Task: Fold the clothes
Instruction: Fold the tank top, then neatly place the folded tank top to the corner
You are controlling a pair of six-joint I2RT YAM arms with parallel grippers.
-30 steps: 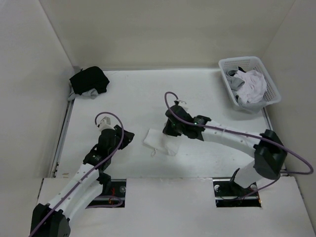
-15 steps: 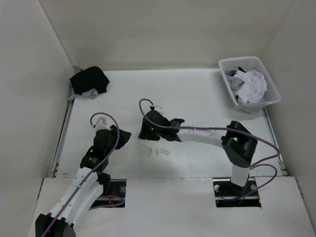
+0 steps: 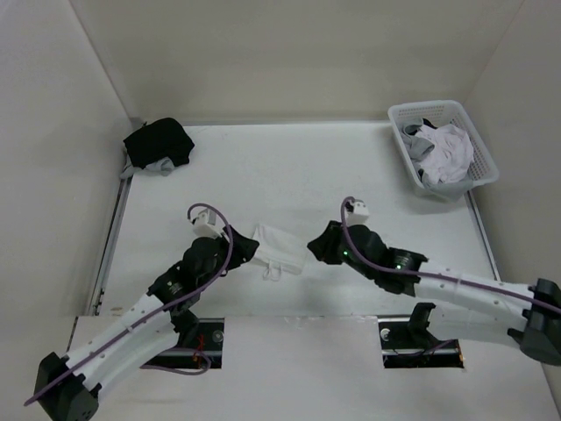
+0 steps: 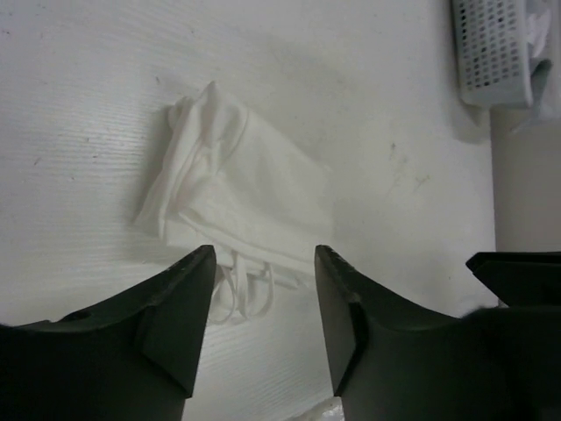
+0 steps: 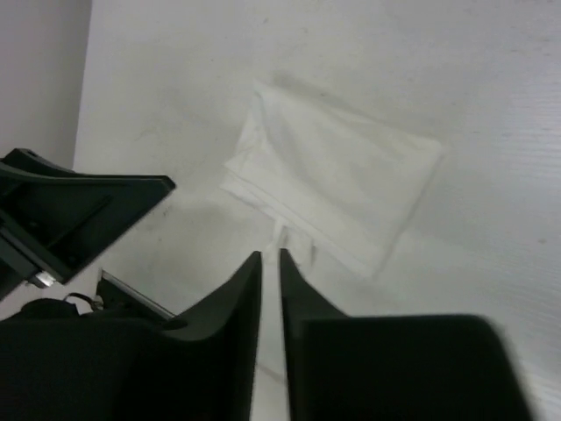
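A folded white tank top [image 3: 280, 248] lies flat on the table, its thin straps [image 3: 273, 273] sticking out at the near edge. My left gripper [image 3: 246, 251] is at its left edge and is open. In the left wrist view the top [image 4: 241, 189] lies just beyond the empty gripper [image 4: 263, 259]. My right gripper [image 3: 313, 249] is just right of the top. In the right wrist view that gripper [image 5: 270, 256] is only a narrow slit open and holds nothing, short of the top [image 5: 337, 180].
A white lattice basket [image 3: 473, 140] at the back right holds white and grey clothes [image 3: 445, 151]. A black and grey garment pile [image 3: 158, 145] sits in the back left corner. Walls close in the table on three sides.
The right gripper let go of the tank top and drew back to the right, opening slightly. The left gripper moved right to the top's left edge and opened wider.
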